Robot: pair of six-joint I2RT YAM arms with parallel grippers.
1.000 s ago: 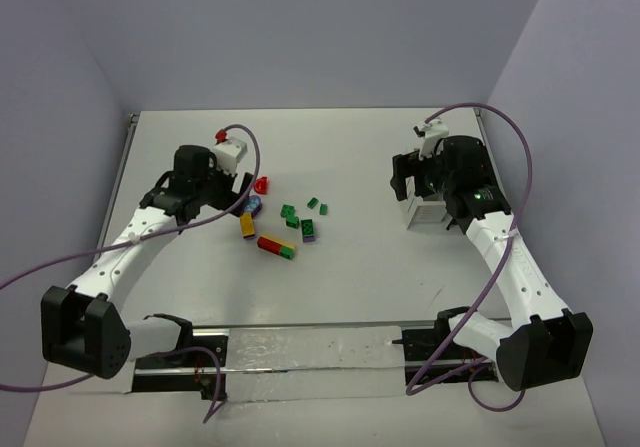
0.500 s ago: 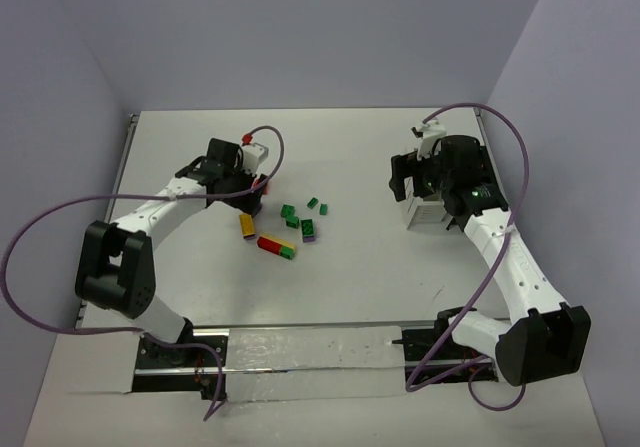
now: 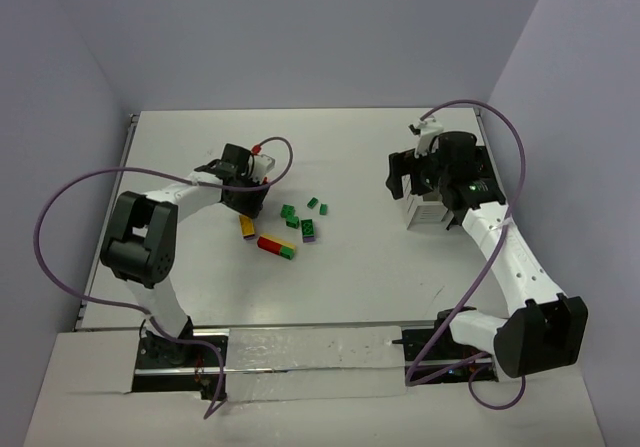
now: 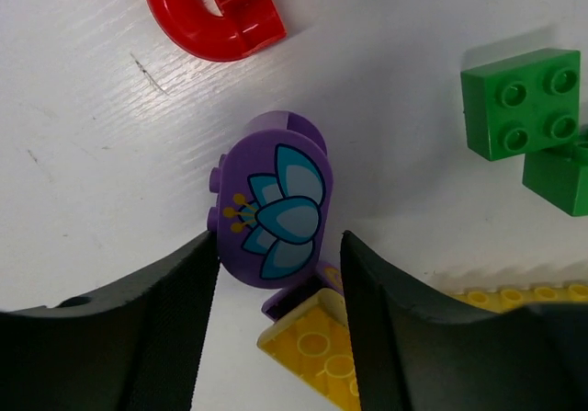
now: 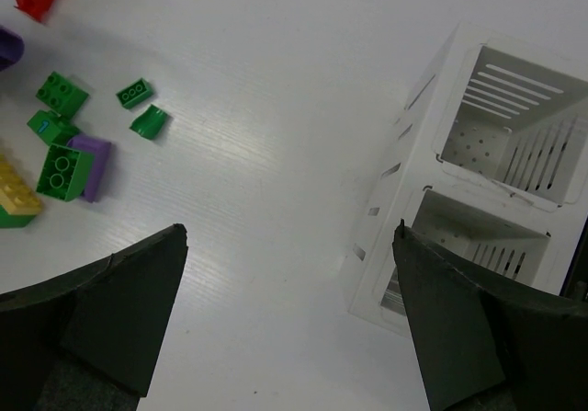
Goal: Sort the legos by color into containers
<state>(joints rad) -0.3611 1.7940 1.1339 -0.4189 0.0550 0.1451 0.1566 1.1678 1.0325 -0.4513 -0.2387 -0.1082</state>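
My left gripper (image 3: 250,199) is down over the left end of the lego cluster. In the left wrist view its jaws (image 4: 280,236) straddle a purple brick with a blue flower print (image 4: 276,199), close on both sides with a thin gap on the right. A yellow brick (image 4: 322,351) lies under it. A red curved piece (image 4: 216,11) and a green brick (image 4: 521,101) lie beyond. My right gripper (image 3: 408,177) hovers wide open (image 5: 289,230) and empty, next to the white slatted box (image 3: 430,210) (image 5: 395,209).
More legos lie mid-table: a yellow brick (image 3: 246,226), a red-yellow-green bar (image 3: 277,246), green bricks (image 3: 288,213) and a green-and-purple pair (image 3: 308,229). The left arm's purple cable (image 3: 60,217) loops over the table's left side.
The left arm has come down onto the purple brick, and its jaws have narrowed from wide open. The right arm has barely moved.
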